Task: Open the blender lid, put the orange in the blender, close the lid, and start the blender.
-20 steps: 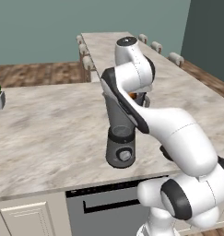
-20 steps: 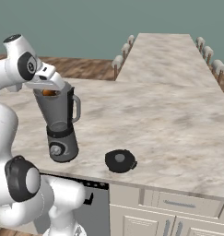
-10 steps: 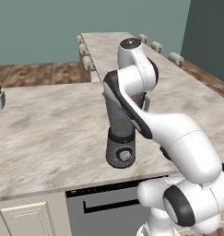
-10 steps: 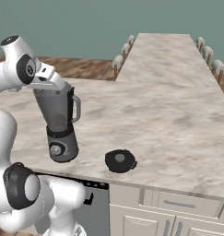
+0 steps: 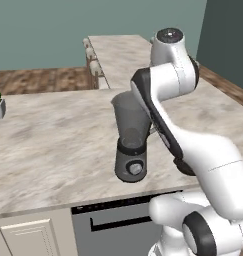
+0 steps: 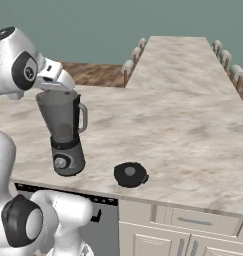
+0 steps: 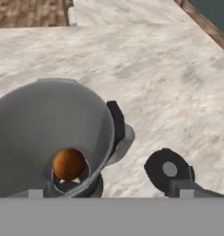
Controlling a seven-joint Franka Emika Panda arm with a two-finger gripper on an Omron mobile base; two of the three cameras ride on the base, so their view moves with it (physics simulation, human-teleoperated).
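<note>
The orange [image 7: 68, 163] is seen below the tool [image 7: 109, 193], inside the blender [image 7: 49, 138]. The blender lid [image 7: 168, 170] is found on the bench [image 7: 155, 69], beside the tool. The tool is spread wide, nothing gripped.

We see the blender [image 6: 63, 136] upright near the counter's front edge, its smoky tapered jar open at the top, handle on the side, round knob on its dark grey base. The orange [image 7: 68, 163] sits at the bottom of the jar. The lid [image 6: 130, 174], a dark disc with a small central knob, lies flat on the counter beside the blender's base, apart from it.
</note>
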